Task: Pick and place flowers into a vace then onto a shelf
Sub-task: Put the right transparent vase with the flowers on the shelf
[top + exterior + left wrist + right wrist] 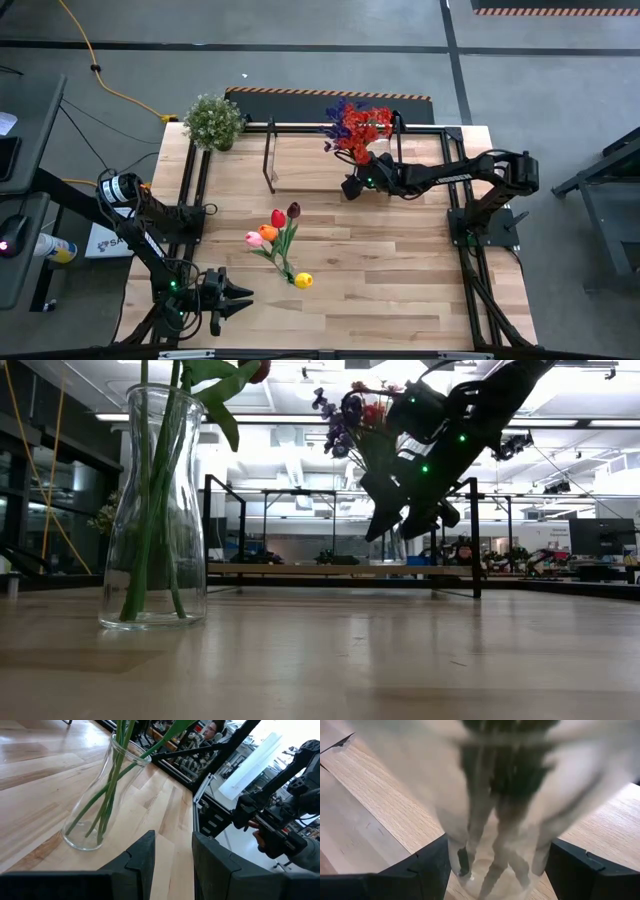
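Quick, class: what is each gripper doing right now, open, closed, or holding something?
Left gripper: open, empty, beside the tulip vase.
Right gripper: closed on the vase of red and purple flowers, by the shelf.

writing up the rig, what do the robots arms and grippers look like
Both arms are dark, nearly black, built of jointed segments. The left arm has a white cylindrical section near its upper end, and small green lights glow on the right arm. The left gripper and right gripper each have two flat, angular dark fingers.
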Robot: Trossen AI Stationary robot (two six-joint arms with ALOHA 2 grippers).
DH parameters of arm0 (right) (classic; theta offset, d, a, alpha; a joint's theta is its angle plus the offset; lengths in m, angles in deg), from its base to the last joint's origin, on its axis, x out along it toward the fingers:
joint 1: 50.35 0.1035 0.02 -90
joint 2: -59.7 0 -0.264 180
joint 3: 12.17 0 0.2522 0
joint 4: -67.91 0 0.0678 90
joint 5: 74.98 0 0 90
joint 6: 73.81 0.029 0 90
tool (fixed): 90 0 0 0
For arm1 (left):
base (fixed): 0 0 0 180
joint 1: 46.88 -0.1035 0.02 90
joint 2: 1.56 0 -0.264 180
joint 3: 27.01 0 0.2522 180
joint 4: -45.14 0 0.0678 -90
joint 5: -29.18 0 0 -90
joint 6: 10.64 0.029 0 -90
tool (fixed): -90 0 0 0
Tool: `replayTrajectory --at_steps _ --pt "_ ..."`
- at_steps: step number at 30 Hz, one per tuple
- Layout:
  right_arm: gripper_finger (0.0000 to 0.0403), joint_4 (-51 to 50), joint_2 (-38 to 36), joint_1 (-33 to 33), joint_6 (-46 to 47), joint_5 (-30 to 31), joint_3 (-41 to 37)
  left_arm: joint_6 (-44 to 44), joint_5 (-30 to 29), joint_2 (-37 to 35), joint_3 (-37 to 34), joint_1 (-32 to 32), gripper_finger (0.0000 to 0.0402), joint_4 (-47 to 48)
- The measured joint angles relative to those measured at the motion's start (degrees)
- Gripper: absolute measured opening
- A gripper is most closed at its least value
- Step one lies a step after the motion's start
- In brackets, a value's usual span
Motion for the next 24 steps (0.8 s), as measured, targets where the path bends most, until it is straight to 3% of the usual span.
replayTrajectory --at_steps 24 --pt "0.0273 -1.7 -0.1 0.0 0.0 -2.3 0.1 0.0 0.0 0.0 0.0 0.0 0.0163 0.0"
